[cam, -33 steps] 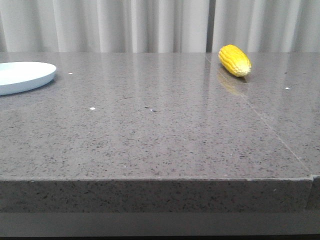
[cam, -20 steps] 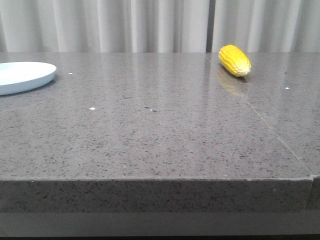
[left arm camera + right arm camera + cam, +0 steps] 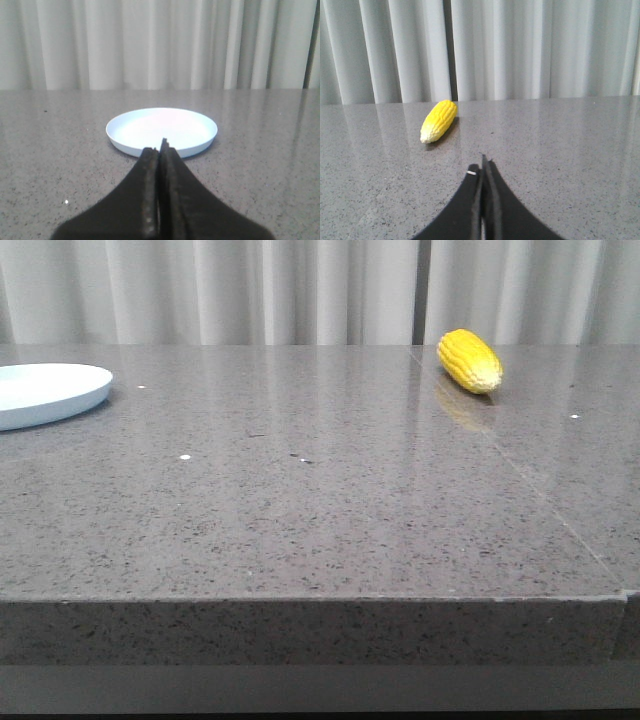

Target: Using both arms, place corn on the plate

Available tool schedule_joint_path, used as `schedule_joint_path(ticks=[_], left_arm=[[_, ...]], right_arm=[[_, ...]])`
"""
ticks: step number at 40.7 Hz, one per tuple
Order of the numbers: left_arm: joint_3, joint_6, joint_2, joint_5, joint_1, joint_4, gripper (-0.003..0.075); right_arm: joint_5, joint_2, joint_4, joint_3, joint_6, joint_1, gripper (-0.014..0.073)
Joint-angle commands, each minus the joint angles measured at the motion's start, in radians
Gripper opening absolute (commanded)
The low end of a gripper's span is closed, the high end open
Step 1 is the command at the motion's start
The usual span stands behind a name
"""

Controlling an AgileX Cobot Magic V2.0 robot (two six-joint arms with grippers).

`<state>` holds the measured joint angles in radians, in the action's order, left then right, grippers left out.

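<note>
The yellow corn lies on the grey table at the far right in the front view. It also shows in the right wrist view, ahead of my right gripper, which is shut and empty, a fair way short of it. The pale blue-white plate sits at the far left of the table, cut by the frame edge. In the left wrist view the plate lies just ahead of my left gripper, which is shut and empty. Neither arm shows in the front view.
The grey speckled stone table has its front edge near the bottom of the front view and a seam running along its right side. White curtains hang behind the far edge.
</note>
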<state>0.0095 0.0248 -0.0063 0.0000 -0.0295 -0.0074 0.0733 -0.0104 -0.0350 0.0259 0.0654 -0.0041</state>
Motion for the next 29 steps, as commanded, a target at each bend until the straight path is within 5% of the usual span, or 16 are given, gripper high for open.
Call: schedule_joint_path(ticks=[1, 11, 29], left_arm=[[-0.010, -0.009, -0.015, -0.115, 0.002, -0.002, -0.0020], [-0.249, -0.009, 0.009, -0.024, 0.002, -0.002, -0.0020], [-0.687, -0.009, 0.313, 0.410, 0.002, -0.002, -0.0020]], right_arm=[[0.078, -0.017, 0.001, -0.060, -0.002, -0.005, -0.0067], [-0.149, 0.022, 0.001, -0.335, -0.002, -0.005, -0.0067], [-0.550, 0.364, 0.001, -0.737, -0.013, -0.005, -0.0067]])
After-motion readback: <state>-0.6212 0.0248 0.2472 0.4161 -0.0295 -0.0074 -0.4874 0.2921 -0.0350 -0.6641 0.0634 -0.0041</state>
